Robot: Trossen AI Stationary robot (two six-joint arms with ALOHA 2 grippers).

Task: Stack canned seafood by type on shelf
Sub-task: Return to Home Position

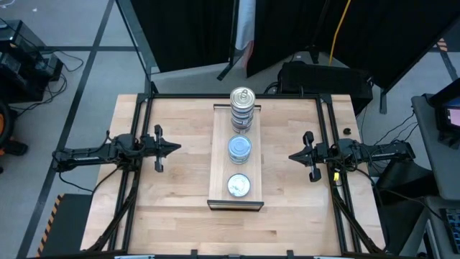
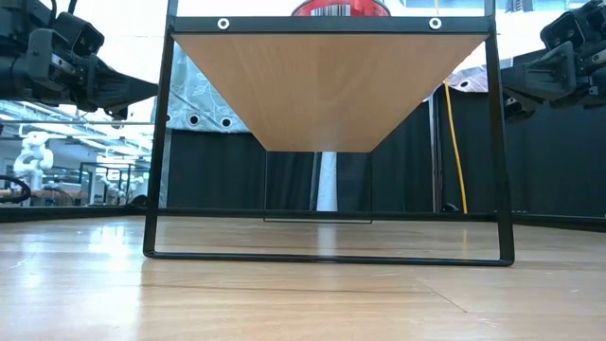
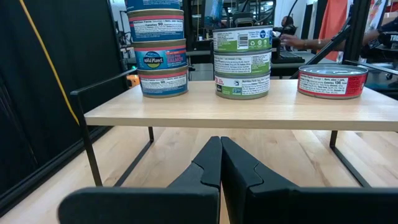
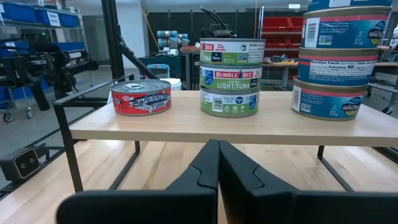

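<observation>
The shelf (image 1: pixel 219 162) is a long light-wood board on black metal legs, standing in the middle of the table. On it are three groups of canned seafood. A tall stack of several blue-and-red tins (image 1: pixel 243 108) (image 3: pixel 163 53) stands at the far end. Three green-labelled tins (image 1: pixel 239 149) (image 4: pixel 232 78) are stacked in the middle. One red tin (image 1: pixel 238 185) (image 3: pixel 333 81) sits at the near end. My left gripper (image 1: pixel 177 149) (image 3: pixel 221 149) is shut, level, left of the shelf. My right gripper (image 1: pixel 290 156) (image 4: pixel 217 152) is shut, level, right of it. Neither touches anything.
The shelf's black leg frame (image 2: pixel 331 256) stands on the plank tabletop (image 1: pixel 180 208). Bare tabletop lies on both sides of the shelf and under its board. Black frame rails (image 1: pixel 147 101) run along the table's edges. Beyond the table are racks, cables and dark curtains.
</observation>
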